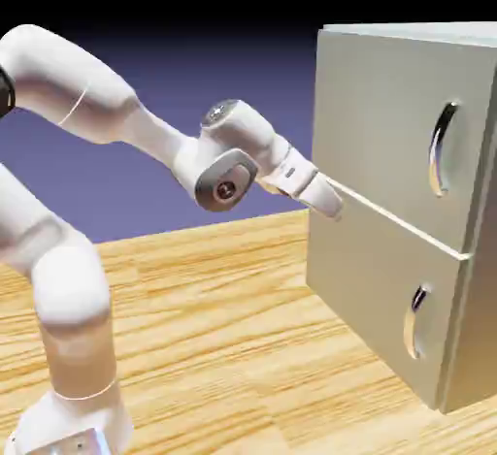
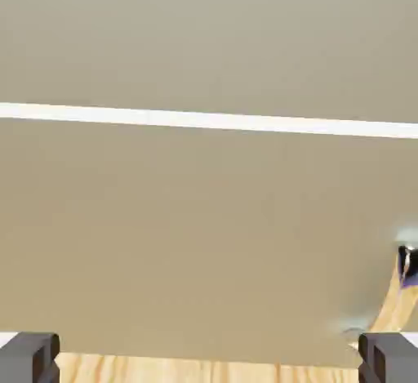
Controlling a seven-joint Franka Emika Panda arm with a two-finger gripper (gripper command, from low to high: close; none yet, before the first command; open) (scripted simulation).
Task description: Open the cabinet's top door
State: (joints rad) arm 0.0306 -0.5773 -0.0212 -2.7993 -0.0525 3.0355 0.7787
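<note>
The grey-beige cabinet [image 1: 408, 211] stands at the exterior view's right, both front panels shut. Its top door [image 1: 388, 113] is the taller upper panel, with a curved chrome handle [image 1: 442, 148] near its right edge. My gripper [image 1: 334, 207] hovers at the cabinet's left front edge, level with the seam between the panels and far from that handle. In the hand view the top door [image 2: 204, 38] fills the area above a white seam [image 2: 204, 119]. My gripper [image 2: 208, 361] is open, its fingertips [image 2: 29, 358] wide apart with nothing between them.
The shorter lower panel [image 1: 374, 293] carries a smaller chrome handle [image 1: 417, 322], also showing as the lower handle [image 2: 397, 291] at the hand view's right edge. The wooden table [image 1: 223, 327] lies under the arm and the cabinet.
</note>
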